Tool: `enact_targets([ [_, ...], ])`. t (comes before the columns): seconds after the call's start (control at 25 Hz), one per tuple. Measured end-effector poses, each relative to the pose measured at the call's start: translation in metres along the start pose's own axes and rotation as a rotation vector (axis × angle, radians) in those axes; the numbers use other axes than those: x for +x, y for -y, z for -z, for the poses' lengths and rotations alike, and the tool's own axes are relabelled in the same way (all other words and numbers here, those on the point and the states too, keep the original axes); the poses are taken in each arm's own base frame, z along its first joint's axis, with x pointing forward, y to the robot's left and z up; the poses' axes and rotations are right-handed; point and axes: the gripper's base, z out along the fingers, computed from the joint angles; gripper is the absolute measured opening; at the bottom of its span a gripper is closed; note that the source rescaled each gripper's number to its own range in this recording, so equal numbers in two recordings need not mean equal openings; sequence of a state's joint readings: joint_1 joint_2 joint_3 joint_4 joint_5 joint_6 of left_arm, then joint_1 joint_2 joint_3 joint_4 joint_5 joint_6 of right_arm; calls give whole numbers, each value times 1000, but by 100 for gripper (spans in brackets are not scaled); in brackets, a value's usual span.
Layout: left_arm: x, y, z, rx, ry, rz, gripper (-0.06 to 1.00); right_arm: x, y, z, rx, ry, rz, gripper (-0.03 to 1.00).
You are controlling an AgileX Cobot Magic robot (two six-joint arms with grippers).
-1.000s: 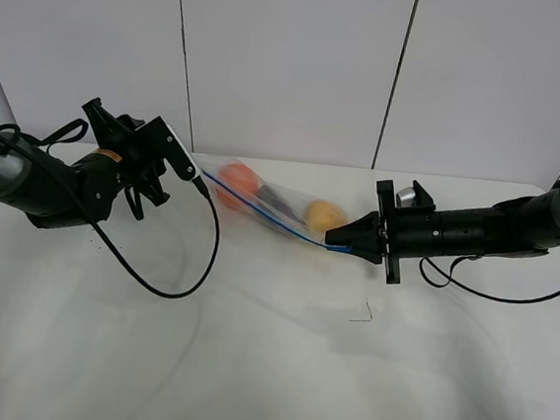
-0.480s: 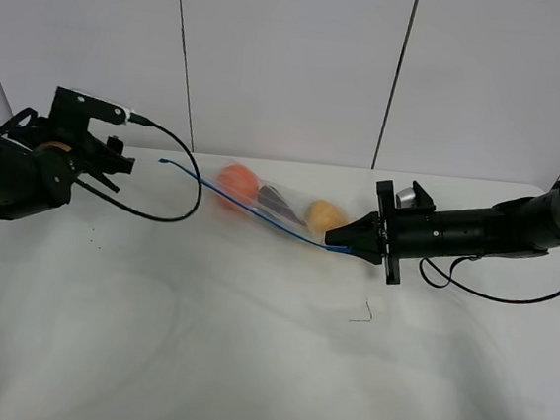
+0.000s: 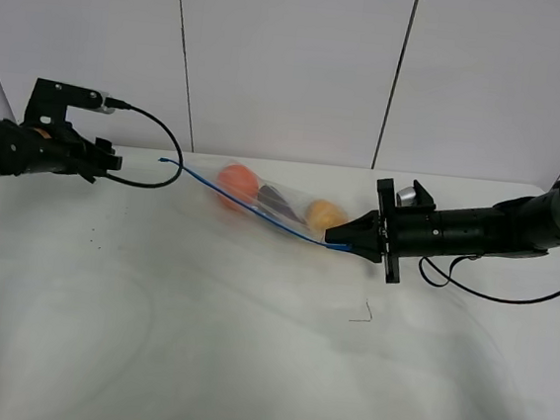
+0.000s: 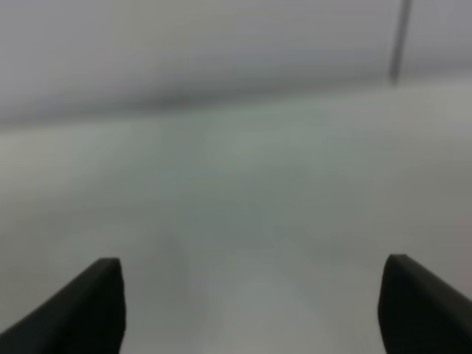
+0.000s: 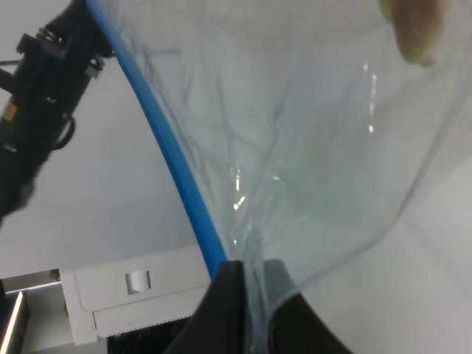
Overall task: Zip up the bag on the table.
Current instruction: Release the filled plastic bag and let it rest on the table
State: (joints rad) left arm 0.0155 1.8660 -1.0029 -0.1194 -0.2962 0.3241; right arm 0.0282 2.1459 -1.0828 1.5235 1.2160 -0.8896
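The clear bag lies on the white table, with orange, dark purple and yellow produce inside. Its blue zipper strip runs from the free left end to the right corner. My right gripper is shut on that right corner; in the right wrist view the fingers pinch the plastic beside the blue strip. My left gripper is at the far left, apart from the bag. In the blurred left wrist view it is open and empty over bare table.
A black cable loops from the left arm toward the bag's left end. A small dark mark lies on the table in front of the right gripper. White wall panels stand just behind the table's back edge.
My left arm has drawn back to the left, away from the bag's left end, which now lies free. The right gripper and the bag's right corner have not moved.
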Motion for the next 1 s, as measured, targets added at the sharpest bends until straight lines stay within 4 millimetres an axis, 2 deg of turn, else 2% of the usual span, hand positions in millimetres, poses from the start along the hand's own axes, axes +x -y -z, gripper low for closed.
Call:
enact_targets([
  [0.2,-9,-5,6,123,-369,21,100,0,0,0,-1,1,-1,0],
  [0.36,-20,-5,15,170,-553,94,100,0,0,0,-2,2,-2,0],
  [0.6,-31,-6,27,210,-719,118,100,0,0,0,-2,2,-4,0],
  [0.88,-23,-2,51,276,-1014,150,100,0,0,0,0,0,-4,0],
  [1.0,-30,-4,60,270,-987,159,100,0,0,0,3,-3,-2,0],
])
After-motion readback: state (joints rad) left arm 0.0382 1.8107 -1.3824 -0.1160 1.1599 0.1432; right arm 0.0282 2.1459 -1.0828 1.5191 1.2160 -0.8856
